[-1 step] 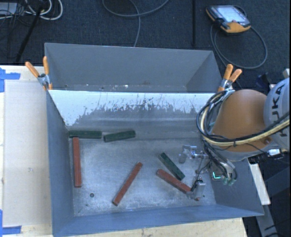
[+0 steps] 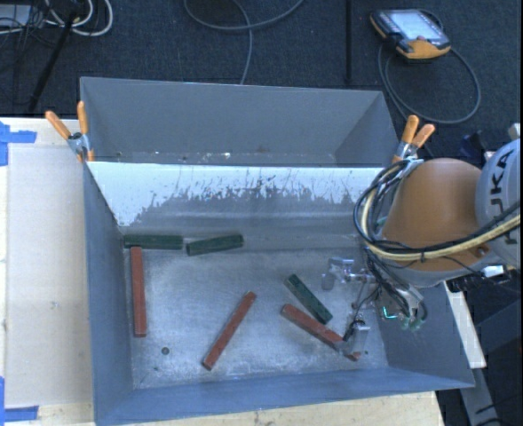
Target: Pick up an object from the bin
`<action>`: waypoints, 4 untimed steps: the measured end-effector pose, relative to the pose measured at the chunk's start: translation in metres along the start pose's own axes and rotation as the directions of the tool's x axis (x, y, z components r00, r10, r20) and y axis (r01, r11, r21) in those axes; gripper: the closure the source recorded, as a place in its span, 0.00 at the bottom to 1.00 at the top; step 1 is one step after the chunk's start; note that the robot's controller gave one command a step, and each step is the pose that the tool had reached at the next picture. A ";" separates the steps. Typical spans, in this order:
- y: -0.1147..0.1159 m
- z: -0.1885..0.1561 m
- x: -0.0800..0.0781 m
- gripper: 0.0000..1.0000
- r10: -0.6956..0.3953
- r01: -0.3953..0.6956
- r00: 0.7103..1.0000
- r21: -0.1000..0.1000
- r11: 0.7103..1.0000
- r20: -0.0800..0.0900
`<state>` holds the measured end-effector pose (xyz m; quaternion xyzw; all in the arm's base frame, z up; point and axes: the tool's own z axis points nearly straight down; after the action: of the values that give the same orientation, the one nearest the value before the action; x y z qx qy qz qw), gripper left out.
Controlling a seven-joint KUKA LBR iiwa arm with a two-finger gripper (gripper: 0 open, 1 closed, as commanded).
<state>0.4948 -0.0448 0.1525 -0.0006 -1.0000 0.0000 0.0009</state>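
A grey metal bin [image 2: 234, 149] takes the arm [image 2: 430, 207], orange-covered and cabled, reaching in from the right. The red-brown stick [image 2: 310, 324], a slim flat bar, lies on the floor near the front right corner. Its long axis slants from upper left to lower right. A dark green stick [image 2: 308, 298] lies just behind it. The gripper [image 2: 356, 334] is down at the red-brown stick's lower-right end; whether it is clenched or released cannot be told.

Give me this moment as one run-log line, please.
hand: low in bin, right side | at: red-brown stick tip, green stick beside | lift: not yet
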 end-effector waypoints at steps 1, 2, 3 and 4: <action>-0.023 0.038 0.003 0.00 0.072 -0.072 0.997 -0.001 0.997 0.005; -0.006 0.068 -0.006 0.00 0.119 -0.119 0.993 0.001 0.993 -0.001; -0.029 0.078 0.019 1.00 0.225 -0.225 0.974 -0.001 0.974 0.007; -0.028 0.079 0.019 0.00 0.223 -0.223 0.975 -0.001 0.975 0.005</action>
<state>0.4756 -0.0731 0.0736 -0.1130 -0.9936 0.0000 -0.0017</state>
